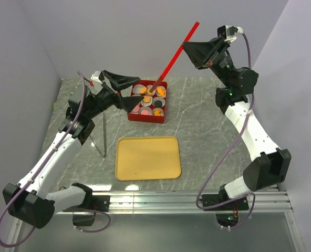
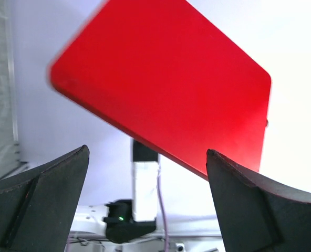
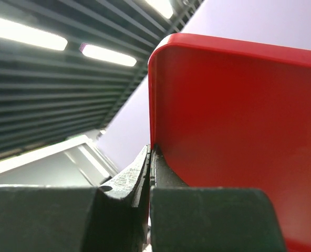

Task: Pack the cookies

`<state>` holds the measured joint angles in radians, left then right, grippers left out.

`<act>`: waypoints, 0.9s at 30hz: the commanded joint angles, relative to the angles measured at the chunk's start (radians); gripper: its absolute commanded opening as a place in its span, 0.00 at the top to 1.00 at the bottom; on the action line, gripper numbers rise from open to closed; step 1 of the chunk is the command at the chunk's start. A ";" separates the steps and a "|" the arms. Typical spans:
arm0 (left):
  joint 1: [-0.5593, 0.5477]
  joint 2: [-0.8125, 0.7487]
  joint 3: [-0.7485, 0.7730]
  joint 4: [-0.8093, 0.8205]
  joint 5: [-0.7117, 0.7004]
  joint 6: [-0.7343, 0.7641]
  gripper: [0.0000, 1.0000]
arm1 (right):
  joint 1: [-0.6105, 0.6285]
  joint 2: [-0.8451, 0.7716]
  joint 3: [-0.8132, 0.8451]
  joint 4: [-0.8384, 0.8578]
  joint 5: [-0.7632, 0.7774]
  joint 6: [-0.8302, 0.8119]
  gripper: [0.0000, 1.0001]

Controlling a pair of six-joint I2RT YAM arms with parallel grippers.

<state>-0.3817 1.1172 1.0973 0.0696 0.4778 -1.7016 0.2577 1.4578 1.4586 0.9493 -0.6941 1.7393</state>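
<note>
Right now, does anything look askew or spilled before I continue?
The red lid hangs slanted in the air, pinched at one edge by the right gripper, its lower end over the open red box. Nothing looks spilled.

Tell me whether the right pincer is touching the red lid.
Touching. The right wrist view shows the right pincer clamped on the red lid at its edge, no gap visible.
</note>
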 commanded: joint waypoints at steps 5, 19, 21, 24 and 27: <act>-0.049 0.067 0.044 0.277 0.041 -0.161 0.00 | 0.058 0.082 0.114 0.204 0.151 0.111 1.00; -0.037 0.099 0.052 0.340 -0.028 -0.230 0.22 | 0.175 0.055 -0.015 0.255 0.154 0.117 1.00; -0.022 0.095 0.049 0.325 -0.037 -0.240 0.31 | 0.186 0.030 -0.056 0.247 0.140 0.103 1.00; 0.001 0.075 0.049 0.291 -0.050 -0.251 0.44 | 0.187 -0.013 -0.130 0.252 0.130 0.098 1.00; 0.020 0.059 0.052 0.250 -0.067 -0.262 0.56 | 0.187 -0.037 -0.188 0.246 0.113 0.091 1.00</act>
<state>-0.3767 1.2232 1.1057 0.3099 0.4458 -1.9392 0.4229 1.4754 1.3003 1.1622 -0.5262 1.8194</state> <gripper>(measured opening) 0.484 0.006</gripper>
